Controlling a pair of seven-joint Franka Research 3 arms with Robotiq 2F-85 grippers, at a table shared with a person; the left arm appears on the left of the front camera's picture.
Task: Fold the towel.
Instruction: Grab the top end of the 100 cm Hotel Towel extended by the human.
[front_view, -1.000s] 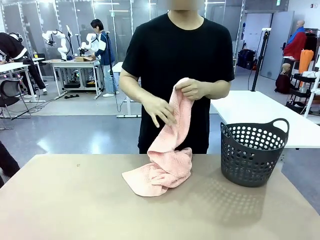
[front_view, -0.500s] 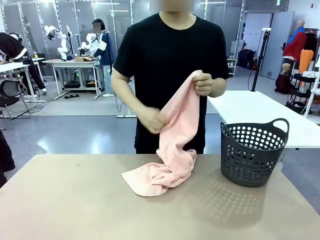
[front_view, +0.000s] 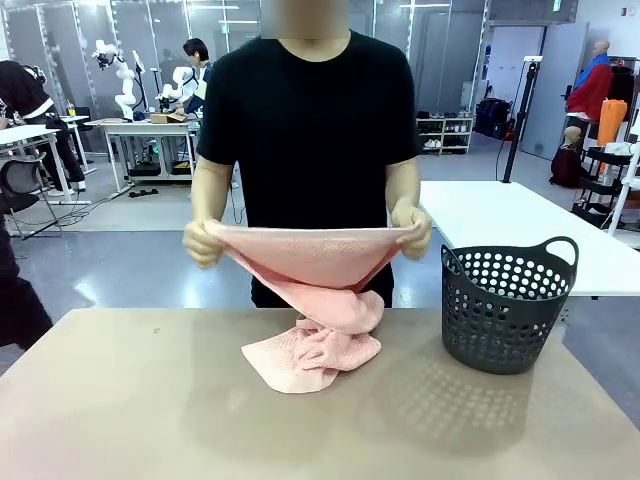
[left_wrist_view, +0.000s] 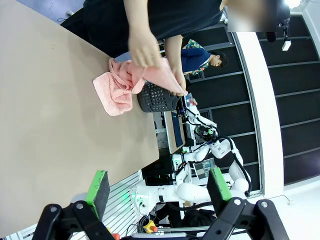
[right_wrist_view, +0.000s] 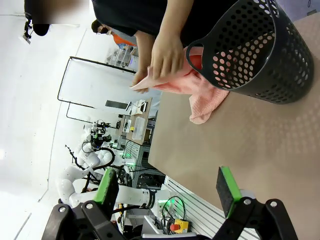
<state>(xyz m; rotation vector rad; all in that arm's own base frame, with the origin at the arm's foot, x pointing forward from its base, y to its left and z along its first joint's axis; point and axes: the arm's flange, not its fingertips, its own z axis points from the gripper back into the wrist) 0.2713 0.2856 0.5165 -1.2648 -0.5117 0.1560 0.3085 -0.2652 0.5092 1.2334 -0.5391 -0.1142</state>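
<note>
You have the person at the far side of the table (front_view: 120, 400) holding the pale pink towel (front_view: 310, 262) stretched by its top edge between one hand (front_view: 203, 243) and the other hand (front_view: 412, 226). Its lower part lies bunched on the table, near the dark perforated basket (front_view: 508, 305) but not touching it. Your left end effector (left_wrist_view: 158, 186) has its green-padded fingers spread wide and grips nothing. Your right end effector (right_wrist_view: 167, 187) is likewise spread and empty, well apart from the towel.

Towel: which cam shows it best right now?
Front view: the towel shows whole, top edge stretched between the person's hands, lower end heaped on the table. Left wrist view shows it small and sideways; right wrist view has the basket covering part of it.
</note>
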